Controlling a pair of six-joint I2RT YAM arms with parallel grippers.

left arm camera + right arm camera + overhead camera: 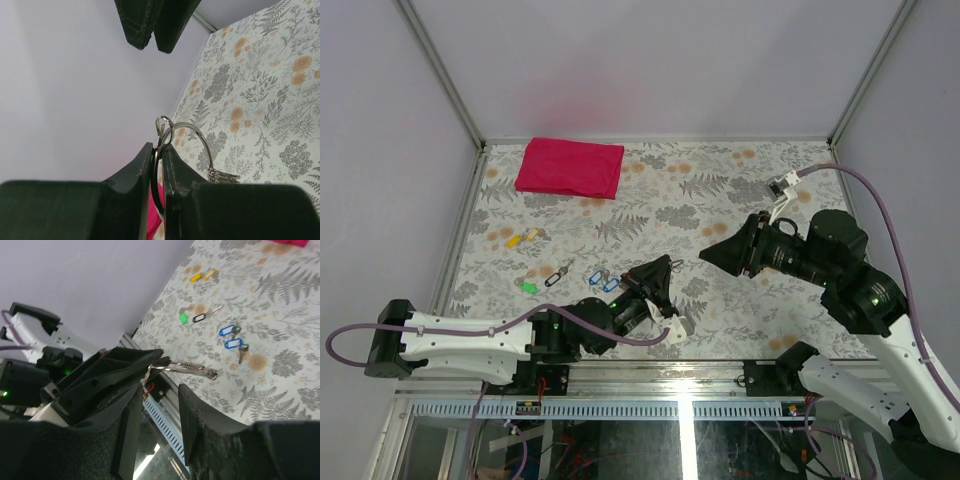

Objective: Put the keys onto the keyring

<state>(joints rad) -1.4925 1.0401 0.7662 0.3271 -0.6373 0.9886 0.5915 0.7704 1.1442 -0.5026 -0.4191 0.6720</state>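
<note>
My left gripper (663,266) is shut on the keyring (186,131), a single silver wire loop with a coil at one end that sticks out past its fingertips above the table. The keyring (192,369) also shows in the right wrist view, jutting from the left gripper's black fingers (125,365). My right gripper (160,390) stands open just in front of it with nothing between its fingers, a short way right of the left gripper in the top view (710,256). Two keys with blue heads (603,279) lie side by side on the table left of the left gripper, also seen from the right wrist (229,337).
A green tag (530,287), a dark oval clip (555,277) and yellow tags (525,237) lie left of the keys. A folded red cloth (570,167) sits at the back left. The floral table (720,180) ends at a metal rail near the arm bases.
</note>
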